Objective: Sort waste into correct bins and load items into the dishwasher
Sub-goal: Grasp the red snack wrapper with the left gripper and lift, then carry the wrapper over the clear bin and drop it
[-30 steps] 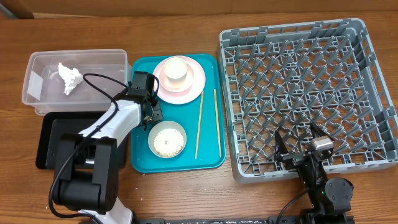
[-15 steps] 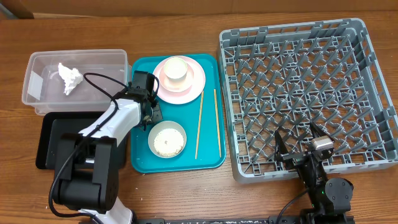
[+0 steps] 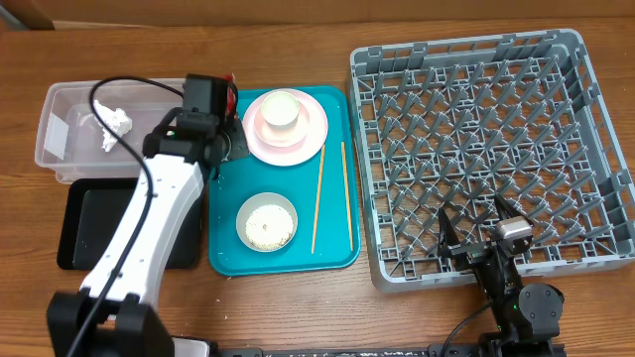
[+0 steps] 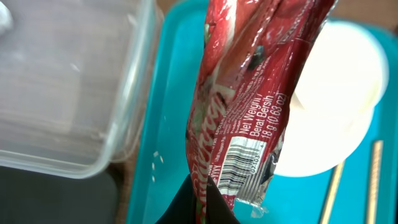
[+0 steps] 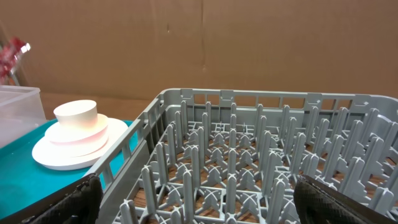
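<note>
A clear plastic tub stands at the back left corner of the desk, with a crumpled white tissue lying in it. A black tray lies just in front of the tub, its back edge tucked against it. A teal tray sits beside both, near the middle of the desk. At the back of the teal tray is a pink plate with a white cup standing on it. Toward the front is a white bowl holding rice. Two chopsticks lie lengthwise along the teal tray's right side, a little apart. A few white specks dot the teal tray's floor by its left wall. A big grey dish rack fills the right half of the desk, its pegs upright.

The left arm rises from the front left edge of the desk and stretches back over the black tray. Its wrist hangs above the line where the tub meets the teal tray's back left corner. The left gripper is clenched on one end of a red wrapper. The wrapper is off the tray and in the air, its printed side toward the wrist camera. It spans the teal tray's left strip between the tub wall and the plate.

The right gripper rests low over the rack's front edge, fingers spread wide and grasping nothing, pointed toward the back of the desk.
</note>
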`<state>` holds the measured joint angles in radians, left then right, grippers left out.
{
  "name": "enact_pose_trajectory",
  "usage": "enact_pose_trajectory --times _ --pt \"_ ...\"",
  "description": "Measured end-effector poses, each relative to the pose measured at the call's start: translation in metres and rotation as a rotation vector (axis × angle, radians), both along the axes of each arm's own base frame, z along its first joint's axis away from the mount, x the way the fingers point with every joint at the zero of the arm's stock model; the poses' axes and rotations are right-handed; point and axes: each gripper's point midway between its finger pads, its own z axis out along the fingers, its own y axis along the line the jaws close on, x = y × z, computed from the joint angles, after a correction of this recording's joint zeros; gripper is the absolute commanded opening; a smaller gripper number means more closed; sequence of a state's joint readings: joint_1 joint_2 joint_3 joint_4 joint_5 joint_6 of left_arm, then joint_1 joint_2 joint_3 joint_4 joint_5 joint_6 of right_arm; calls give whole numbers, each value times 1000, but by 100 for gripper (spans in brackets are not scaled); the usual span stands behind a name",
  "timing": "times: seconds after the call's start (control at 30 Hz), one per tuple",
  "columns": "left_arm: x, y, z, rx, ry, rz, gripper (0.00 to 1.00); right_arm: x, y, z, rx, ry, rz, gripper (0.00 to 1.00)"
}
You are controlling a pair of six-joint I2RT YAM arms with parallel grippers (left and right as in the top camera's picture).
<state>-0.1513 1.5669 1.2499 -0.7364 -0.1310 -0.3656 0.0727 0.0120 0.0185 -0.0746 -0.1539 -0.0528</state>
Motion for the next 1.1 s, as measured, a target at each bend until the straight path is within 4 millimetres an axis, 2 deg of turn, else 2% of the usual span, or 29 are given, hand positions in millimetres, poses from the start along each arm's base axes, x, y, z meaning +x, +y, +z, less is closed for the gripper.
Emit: enact_pose_trajectory --times 0.07,0.17,0.43,0.57,0.73,0.93,1.0,1.1 --pt "3 5 17 17 -56 17 4 0 0 0 0 0 0 100" --pt "5 19 21 53 -78 65 4 0 0 0 0 0 0 100" --pt "6 93 28 87 -122 339 4 0 0 0 0 0 -1 100" --pt "5 124 27 73 -137 456 4 0 0 0 1 1 0 100" --pt "17 145 7 64 -134 525 6 0 0 0 0 0 -1 100" --pt "24 151 -39 70 -42 541 6 0 0 0 0 0 0 100" --pt "23 150 -46 70 -22 539 10 0 0 0 0 0 -1 100" --pt "23 150 -47 69 -21 542 21 0 0 0 0 0 0 100"
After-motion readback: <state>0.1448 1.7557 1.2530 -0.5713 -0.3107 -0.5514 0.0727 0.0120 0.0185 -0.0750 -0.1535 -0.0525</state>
